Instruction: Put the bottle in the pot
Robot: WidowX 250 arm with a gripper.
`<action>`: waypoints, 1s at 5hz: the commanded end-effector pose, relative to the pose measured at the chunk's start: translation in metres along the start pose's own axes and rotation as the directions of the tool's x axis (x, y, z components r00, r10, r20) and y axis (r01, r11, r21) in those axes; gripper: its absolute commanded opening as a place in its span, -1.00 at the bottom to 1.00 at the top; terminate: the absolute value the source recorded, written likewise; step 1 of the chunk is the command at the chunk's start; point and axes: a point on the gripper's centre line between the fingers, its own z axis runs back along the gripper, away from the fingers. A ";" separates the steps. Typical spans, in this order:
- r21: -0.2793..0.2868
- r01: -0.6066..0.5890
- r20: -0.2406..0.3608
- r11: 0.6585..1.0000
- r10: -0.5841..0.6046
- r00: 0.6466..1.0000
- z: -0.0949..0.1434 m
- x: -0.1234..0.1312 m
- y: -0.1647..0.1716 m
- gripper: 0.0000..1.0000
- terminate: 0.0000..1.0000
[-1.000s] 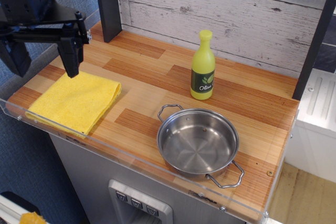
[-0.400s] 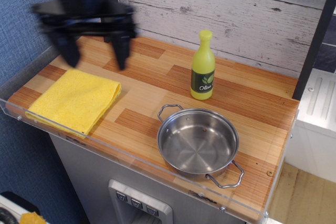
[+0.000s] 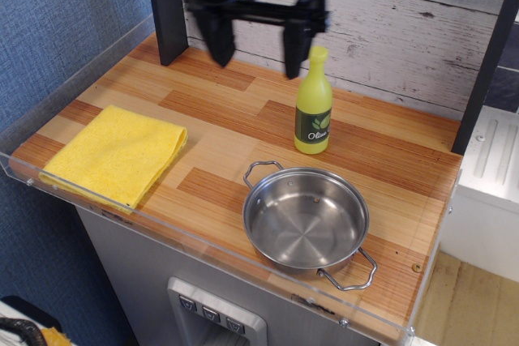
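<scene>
Glossy yellow-green plastic bottle [image 3: 314,104] upright on striped wood counter [image 3: 219,131], just behind shiny round steel pot [image 3: 306,219] (wire loop handles). Blurred black gripper [image 3: 255,54] above, fingers spread wide, top cut off.

non-task items on and around the counter

on your wooden plank countertop [image 3: 235,131] a folded yellow cloth [image 3: 117,154] lies flat at the left end, near the clear acrylic edge guard [image 3: 49,103]. behind the counter you see a whitewashed plank wall [image 3: 389,14] and a dark upright post [image 3: 166,6]. below the front edge, a grey panel carries a row of buttons [image 3: 211,312].
</scene>
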 end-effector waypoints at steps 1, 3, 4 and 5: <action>0.055 0.013 0.048 0.998 -0.016 0.999 -0.011 0.033 -0.016 1.00 -1.00; 0.034 -0.013 0.043 0.999 0.012 0.999 -0.030 0.056 -0.017 1.00 -1.00; 0.011 -0.029 0.019 1.000 0.029 0.999 -0.043 0.060 -0.016 1.00 -1.00; 0.018 -0.046 0.007 0.999 0.046 0.999 -0.048 0.060 -0.015 -1.00 -1.00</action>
